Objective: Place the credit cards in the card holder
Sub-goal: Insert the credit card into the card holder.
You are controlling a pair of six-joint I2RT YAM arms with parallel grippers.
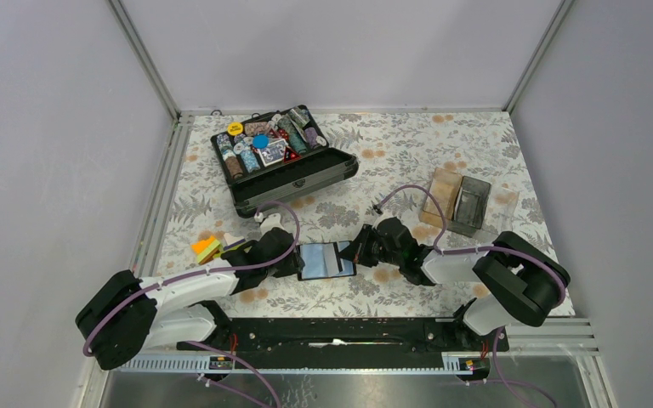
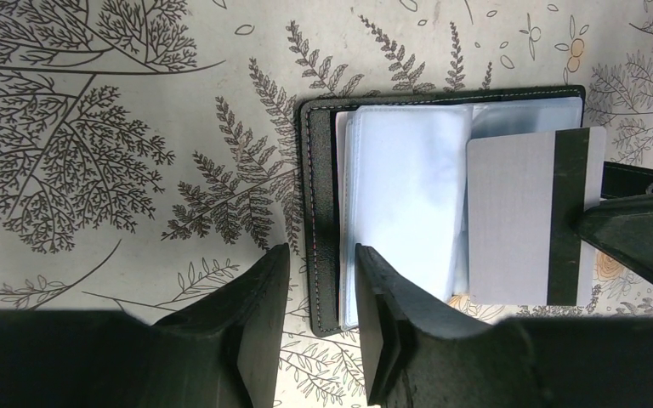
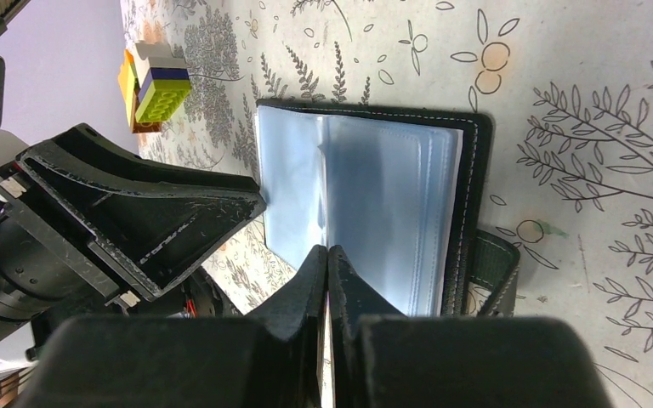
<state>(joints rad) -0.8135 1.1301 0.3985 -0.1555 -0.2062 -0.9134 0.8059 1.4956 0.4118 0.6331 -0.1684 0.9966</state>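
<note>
On floral cloth (image 1: pixel 408 153), low outstretched arms (image 1: pixel 195 285) flank card holder (image 1: pixel 327 259).

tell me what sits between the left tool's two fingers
The stitched outer edge of the open black folding card holder with blue-grey pockets lies between them, as the left wrist view shows.

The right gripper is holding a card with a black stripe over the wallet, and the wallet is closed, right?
Not quite. The wallet is open, not closed, as the left wrist view shows plainly. The rest is right: the right gripper is holding a card with a black stripe over it.
</note>
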